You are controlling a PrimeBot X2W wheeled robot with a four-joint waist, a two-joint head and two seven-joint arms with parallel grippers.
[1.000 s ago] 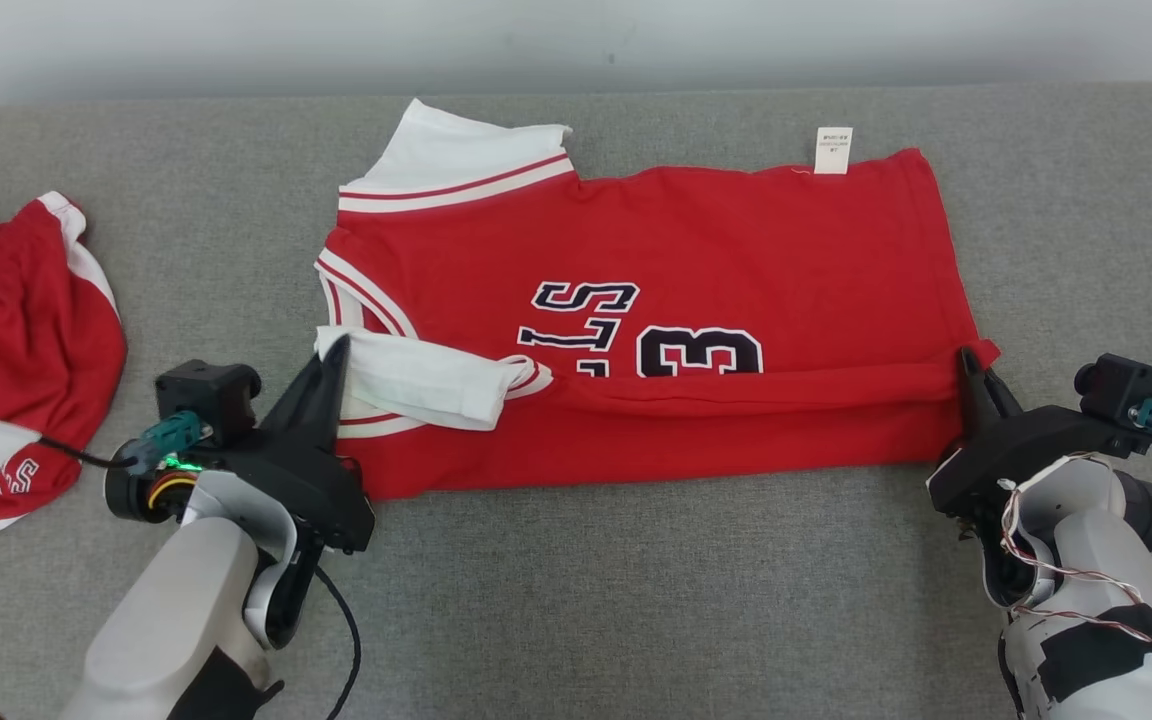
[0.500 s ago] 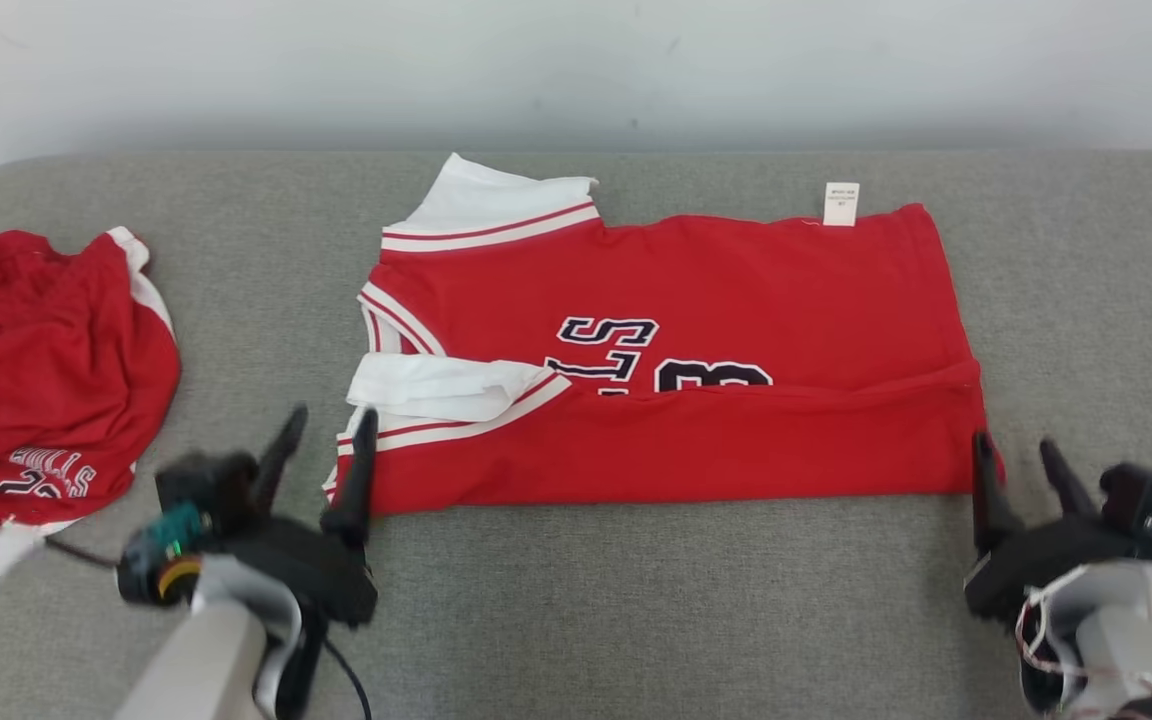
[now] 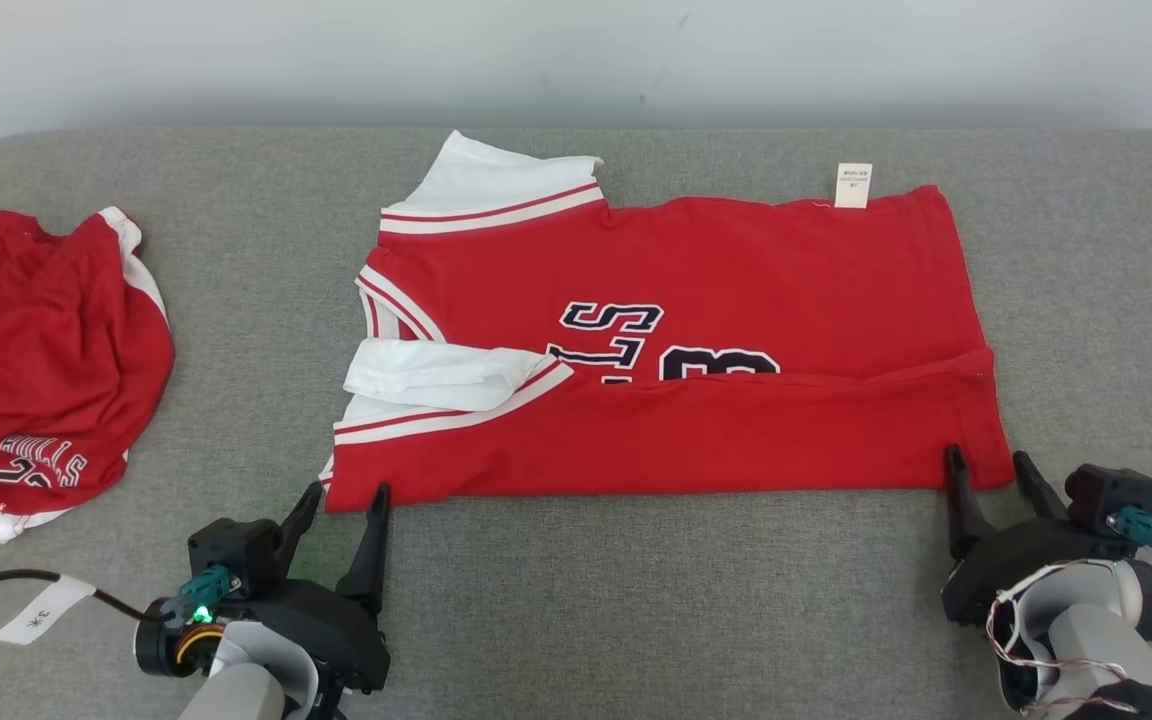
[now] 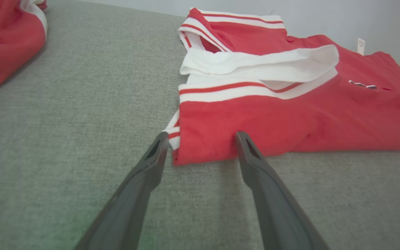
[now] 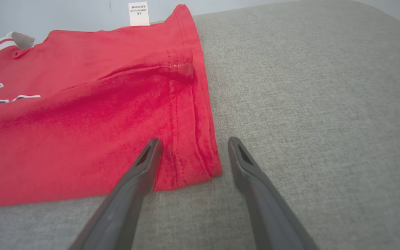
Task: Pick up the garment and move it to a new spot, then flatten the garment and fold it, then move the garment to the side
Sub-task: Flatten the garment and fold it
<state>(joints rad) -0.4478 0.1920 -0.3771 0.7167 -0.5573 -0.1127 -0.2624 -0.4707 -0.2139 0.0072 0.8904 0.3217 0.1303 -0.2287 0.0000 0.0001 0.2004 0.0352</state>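
On the worktop (image 3: 636,600) the folded red jersey (image 3: 696,300) lies just beyond both pairs of fingers, with a second garment (image 3: 36,350) well left of the left pair. The left gripper (image 3: 347,492) and right gripper (image 3: 987,456) stand open and empty, fingertips flanking the jersey's near corners.

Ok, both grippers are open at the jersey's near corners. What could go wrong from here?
The white sleeve lies bunched on the folded flap; another fold may trap it as a lump.
The left gripper and right gripper straddle the doubled near corners of the jersey; closing could catch one layer only and undo the fold.
A second red garment lies to the left; sliding the jersey there might overlap it.
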